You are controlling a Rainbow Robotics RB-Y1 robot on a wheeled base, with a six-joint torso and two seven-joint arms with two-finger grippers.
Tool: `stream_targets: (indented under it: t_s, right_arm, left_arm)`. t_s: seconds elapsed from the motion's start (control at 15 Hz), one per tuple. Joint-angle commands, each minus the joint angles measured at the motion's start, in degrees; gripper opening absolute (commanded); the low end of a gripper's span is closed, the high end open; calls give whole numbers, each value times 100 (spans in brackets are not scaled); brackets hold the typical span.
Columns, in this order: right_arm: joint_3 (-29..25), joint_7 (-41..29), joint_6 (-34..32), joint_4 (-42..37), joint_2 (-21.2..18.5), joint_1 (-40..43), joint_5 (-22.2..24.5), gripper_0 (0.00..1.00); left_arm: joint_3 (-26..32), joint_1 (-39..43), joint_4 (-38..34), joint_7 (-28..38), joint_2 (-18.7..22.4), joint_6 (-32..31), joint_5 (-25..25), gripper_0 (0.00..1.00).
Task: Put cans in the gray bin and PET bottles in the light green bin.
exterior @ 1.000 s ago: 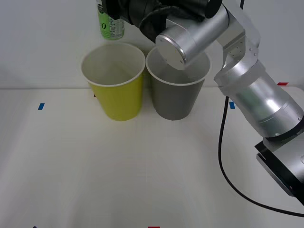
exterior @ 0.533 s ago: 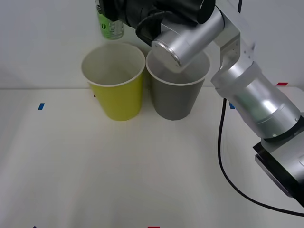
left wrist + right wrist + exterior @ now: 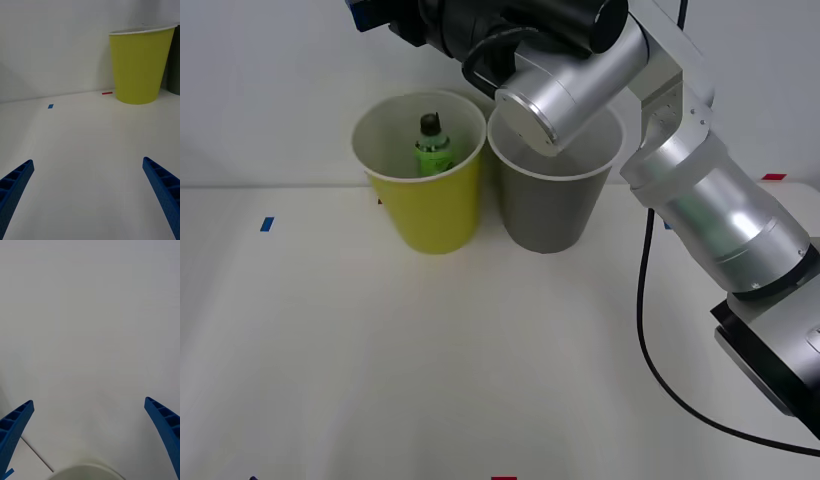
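- Right gripper (image 3: pixel 90 435): the two blue fingers (image 3: pixel 15 423) stand wide apart with nothing between them. In the front view the arm reaches across above both bins, with its wrist at the top edge over the light green bin (image 3: pixel 425 215). This position suits a release from above, so that the load falls inside the rim rather than beside it.
- Bottle (image 3: pixel 434 150): it sits inside the light green bin, upright or nearly so, black cap uppermost and green label facing the camera. It is free of the gripper. This is the correct bin for a PET bottle, so this item appears sorted.
- Gray bin (image 3: pixel 552 205): it stands just beside the light green bin, rims close or touching; contact cannot be confirmed. Part of its opening is hidden by the arm, and no can is visible in the part that shows. Placing the bins side by side keeps both drop points within one short reach.
- Left gripper (image 3: pixel 90 195): the fingers are spread apart and hold nothing. It is parked low over the tabletop (image 3: pixel 86 150), facing the light green bin from well apart, which keeps it clear of the right arm.
- Tabletop: small blue and red tape marks lie on it. No further bottle or can is visible on it.
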Motion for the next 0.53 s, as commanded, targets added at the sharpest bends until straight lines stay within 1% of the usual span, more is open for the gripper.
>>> stream_targets:
  t_s: [0.07, 0.13, 0.27, 0.33, 0.4, 0.53]
  right_arm:
    - [-53, 41, 4, -53, 7, 9, 123, 100]
    - [-184, 59, 83, -141, 16, 27, 123, 100]
    - [-510, 138, 1041, -669, -10, 36, 53, 100]
    - [-773, 199, 1770, -1090, -54, 44, -255, 100]
    - [-967, 235, 2227, -1442, -107, 97, -413, 100]
    - [-1257, 226, 2720, -2172, -195, 449, -483, 100]
  left_arm:
    - [0, 0, 0, 0, 0, 0, 0, 100]
    - [0, 0, 0, 0, 0, 0, 0, 100]
    - [0, 0, 0, 0, 0, 0, 0, 100]
    - [0, 0, 0, 0, 0, 0, 0, 100]
    - [0, 0, 0, 0, 0, 0, 0, 100]
    - [0, 0, 0, 0, 0, 0, 0, 100]
